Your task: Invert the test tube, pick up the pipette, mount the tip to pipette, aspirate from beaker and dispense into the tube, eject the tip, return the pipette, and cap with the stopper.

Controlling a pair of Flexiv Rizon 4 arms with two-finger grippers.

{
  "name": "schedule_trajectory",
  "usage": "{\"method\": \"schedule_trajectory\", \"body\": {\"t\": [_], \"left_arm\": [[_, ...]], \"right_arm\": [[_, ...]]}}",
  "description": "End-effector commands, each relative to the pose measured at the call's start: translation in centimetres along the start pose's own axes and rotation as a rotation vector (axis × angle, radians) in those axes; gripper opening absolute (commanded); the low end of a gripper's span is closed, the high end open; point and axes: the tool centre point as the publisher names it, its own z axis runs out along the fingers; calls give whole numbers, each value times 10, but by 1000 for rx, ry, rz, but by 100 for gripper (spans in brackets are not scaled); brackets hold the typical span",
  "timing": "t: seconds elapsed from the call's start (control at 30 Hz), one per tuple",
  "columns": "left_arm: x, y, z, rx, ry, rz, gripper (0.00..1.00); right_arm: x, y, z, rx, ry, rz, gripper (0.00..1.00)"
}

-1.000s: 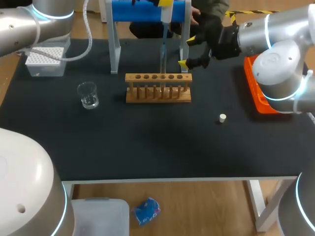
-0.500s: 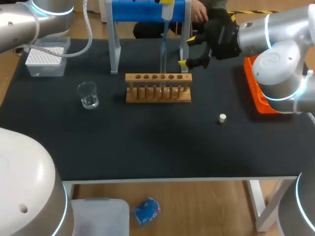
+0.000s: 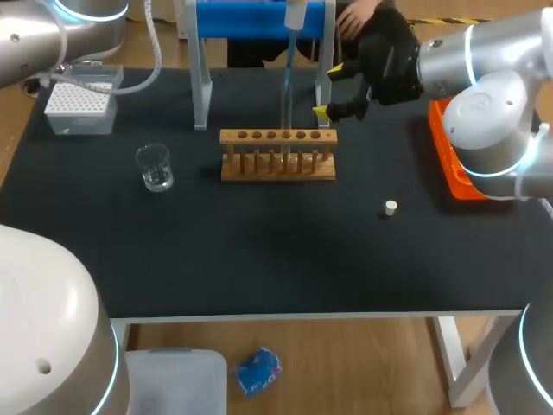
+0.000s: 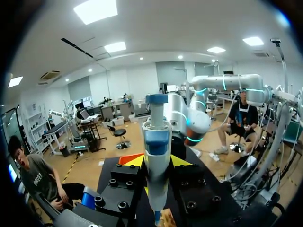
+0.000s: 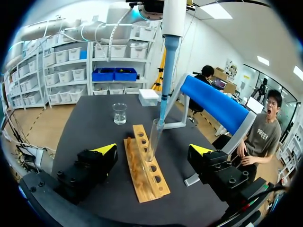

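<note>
- Tip box [image 3: 79, 104]: white, far left corner of the table [image 3: 259, 259], well apart from both grippers.
- Beaker [image 3: 155, 167]: clear glass, upright, left of the rack. Whether it holds liquid cannot be told.
- Rack [image 3: 276, 156]: wooden, with one row of holes, mid-table in front of the blue stand [image 3: 259, 17].
- Test tube [image 5: 154, 137]: clear, upright in a hole right of the rack's middle, mouth up. In the head view it is faint against the stand and the exact hole cannot be told.
- Pipette [image 3: 289, 65]: white body with blue bands and a slim blue tip, hanging vertical over the tube. In the right wrist view its tip enters the tube's mouth. Its top is cut off in the head view.
- Left gripper [image 4: 156, 163]: clamped on the pipette's body, one finger on each side, yellow tips half hidden behind it. It is out of the head view.
- Right gripper [image 3: 327, 91]: jaws spread wide and holding nothing, just right of the tube and pipette. In its own wrist view the rack and tube lie ahead, between its fingers and touching neither.
- Stopper [image 3: 390, 207]: small, white, lying alone on the table right of the rack.
- Orange tray [image 3: 449, 164]: right edge, partly hidden by the right arm.
</note>
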Motion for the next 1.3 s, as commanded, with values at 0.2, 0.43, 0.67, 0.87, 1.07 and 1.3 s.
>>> {"method": "schedule_trajectory", "body": {"t": [0.2,0.43,0.67,0.87,1.07,1.3], "left_arm": [[1,-8,1,-11,-6,7,0],[1,-13,0,-20,-6,14,0],[1,-18,0,-34,0,18,0],[2,-23,-2,-41,-1,21,0],[4,-27,-3,-41,-3,19,0],[8,-31,-5,-46,-2,-16,0]], "right_arm": [[0,0,0,1,0,0,100],[0,0,0,1,0,0,100],[0,0,0,1,0,0,100],[0,0,0,1,0,0,100],[0,0,0,1,0,0,100],[0,0,0,1,0,0,100]]}}
